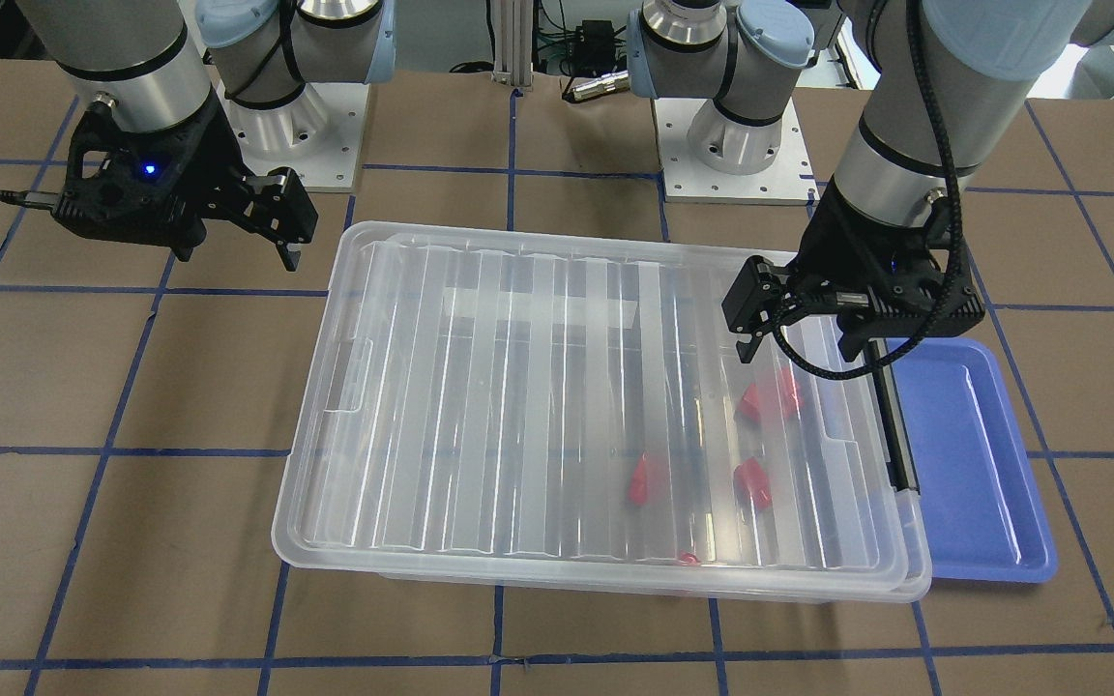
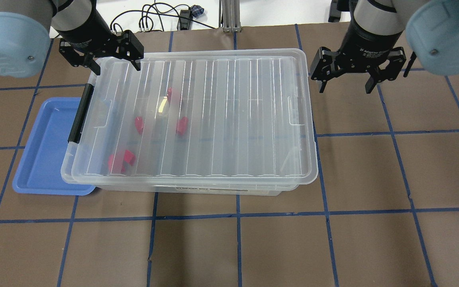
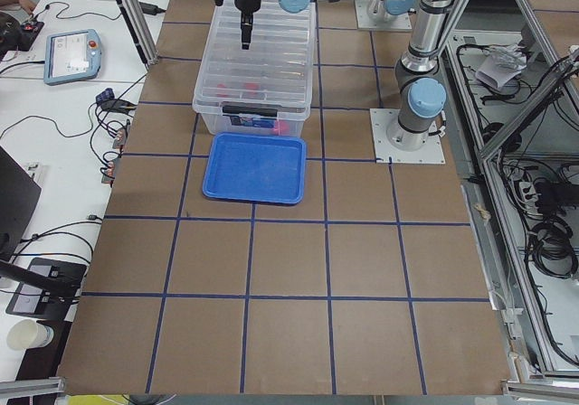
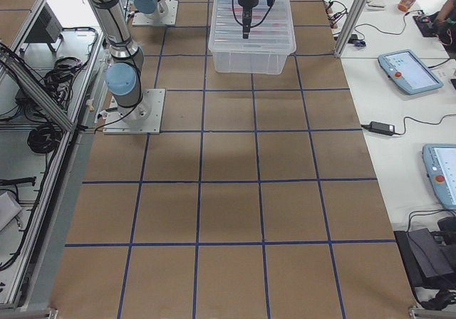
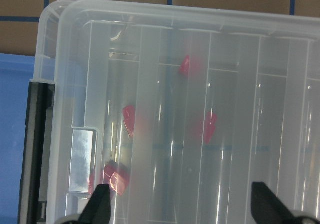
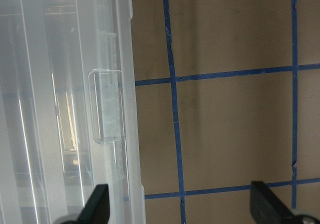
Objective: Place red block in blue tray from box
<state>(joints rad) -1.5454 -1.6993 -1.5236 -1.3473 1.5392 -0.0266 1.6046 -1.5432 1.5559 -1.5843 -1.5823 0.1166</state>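
The box (image 2: 221, 119) is a large clear bin with its ribbed lid shut and a black latch bar (image 2: 79, 113) at its left end. Several red blocks (image 2: 138, 124) lie inside, blurred through the lid, and also show in the left wrist view (image 5: 129, 120). The blue tray (image 2: 42, 147) lies empty beside the latch end, partly under the box rim. My left gripper (image 2: 116, 65) hangs open and empty over the box's far left corner. My right gripper (image 2: 345, 85) hangs open and empty over bare table past the box's right end.
The table is brown board with a grid of blue tape (image 2: 325, 199). The arm bases (image 1: 296, 126) stand on plates behind the box. The lid's clear end tab (image 6: 107, 106) shows in the right wrist view. Cables lie past the far edge.
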